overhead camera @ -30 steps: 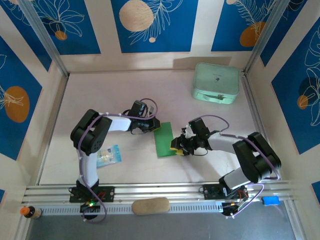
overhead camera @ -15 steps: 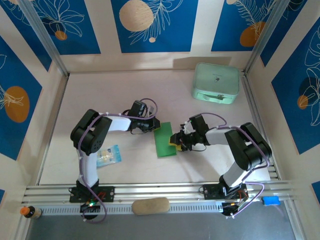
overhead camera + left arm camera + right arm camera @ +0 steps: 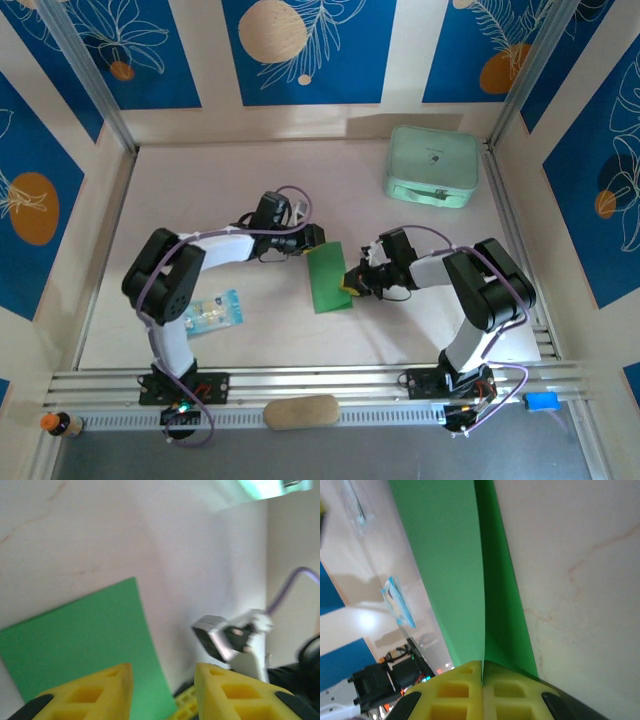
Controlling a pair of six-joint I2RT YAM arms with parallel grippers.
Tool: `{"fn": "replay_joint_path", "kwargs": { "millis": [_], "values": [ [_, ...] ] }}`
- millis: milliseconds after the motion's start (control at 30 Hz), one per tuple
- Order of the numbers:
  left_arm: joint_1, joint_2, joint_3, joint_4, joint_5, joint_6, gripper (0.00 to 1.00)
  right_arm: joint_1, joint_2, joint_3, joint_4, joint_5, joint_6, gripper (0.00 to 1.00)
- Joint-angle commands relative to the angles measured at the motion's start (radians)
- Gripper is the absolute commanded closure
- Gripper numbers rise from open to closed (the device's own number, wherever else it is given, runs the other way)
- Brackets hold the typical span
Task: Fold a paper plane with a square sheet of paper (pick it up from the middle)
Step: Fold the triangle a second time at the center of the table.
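The square sheet of paper (image 3: 328, 278) lies on the table (image 3: 200, 200) as a narrow doubled rectangle (one fold in, I'd say), its right edge pinched in the right gripper's (image 3: 350, 283) closed jaws, the left gripper (image 3: 312, 237) parted and empty at its far corner, nose and wing folds not yet made.

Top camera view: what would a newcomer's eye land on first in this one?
The bright green paper lying mid-table stands out, with the right hand pinched shut on its right edge, where the wrist view shows two layers. The left hand sits open at the paper's far corner. A pale mint case rests in the far right corner of the table.
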Motion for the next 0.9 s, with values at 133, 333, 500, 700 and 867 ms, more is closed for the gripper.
{"fn": "replay_joint_path", "kwargs": {
  "millis": [133,333,500,700,867],
  "values": [
    [-0.078,-0.241,-0.152,0.027,-0.219,0.071,0.6,0.063,-0.084,-0.04,0.041,0.194,0.179,0.97],
    [-0.17,-0.336,-0.238,0.074,-0.319,0.13,0.61,0.067,-0.08,-0.029,0.077,0.131,0.144,0.86],
    [-0.26,-0.387,-0.306,0.132,-0.376,0.173,0.62,0.038,-0.064,0.016,-0.011,0.077,0.019,0.75],
    [-0.379,-0.387,-0.419,0.295,-0.452,0.249,0.67,-0.016,0.012,0.043,0.027,-0.05,-0.026,0.78],
    [-0.49,-0.352,-0.388,0.21,-0.578,0.406,0.68,-0.025,0.044,0.069,0.018,-0.07,-0.036,0.87]
  ]
}}
